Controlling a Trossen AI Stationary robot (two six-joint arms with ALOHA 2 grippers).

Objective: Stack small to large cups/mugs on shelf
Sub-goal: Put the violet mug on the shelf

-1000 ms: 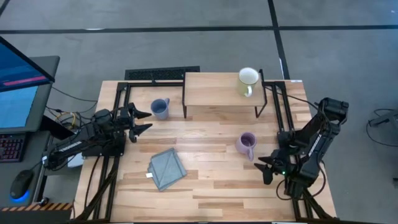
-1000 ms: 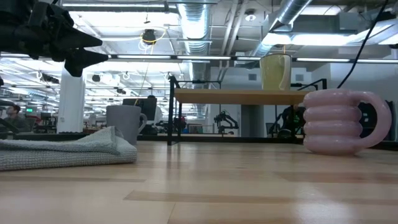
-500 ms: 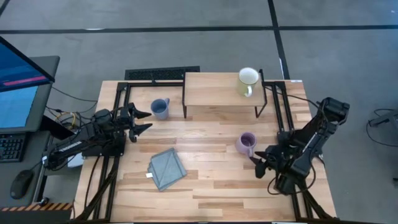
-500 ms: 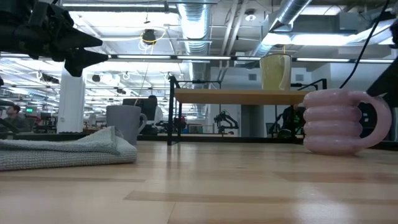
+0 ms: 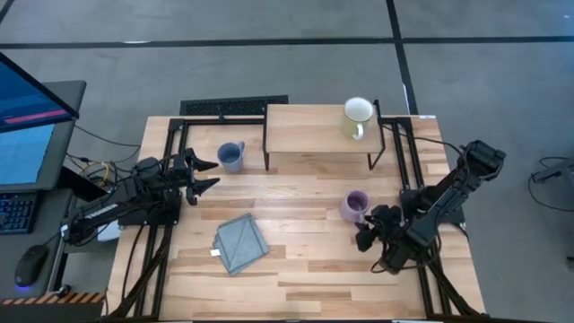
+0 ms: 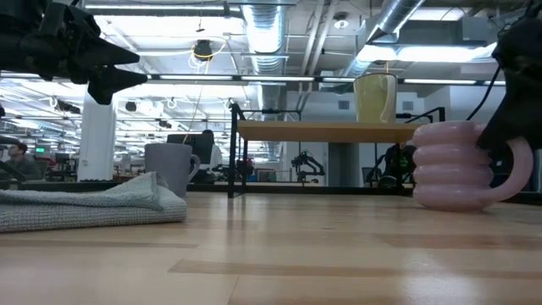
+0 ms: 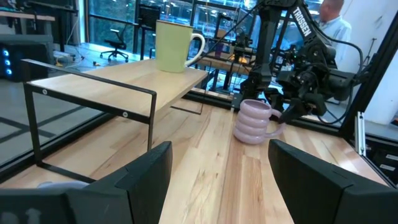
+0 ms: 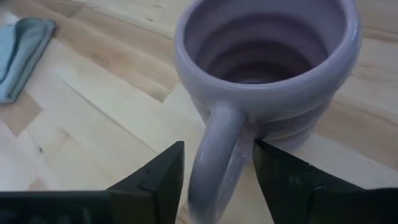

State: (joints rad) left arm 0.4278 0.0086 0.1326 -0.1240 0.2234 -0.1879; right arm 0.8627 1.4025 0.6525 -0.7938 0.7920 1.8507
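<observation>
Pickup step: lavender mug (image 8: 267,68) stands on worktop (image 5: 296,260) below shelf (image 5: 305,135); right claw (image 8: 214,165) released, fingers straddling handle (image 8: 214,155). Closing, then lifting, is called for. Left claw (image 5: 204,173) released, parked by blue mug (image 5: 230,156).

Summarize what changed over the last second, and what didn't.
The right gripper moved in from the table's right edge toward the lavender mug; its open fingers now sit either side of the mug's handle, not yet closed. The left gripper stayed hovering by the blue mug. The cream mug on the shelf and the cloth stayed put.
</observation>
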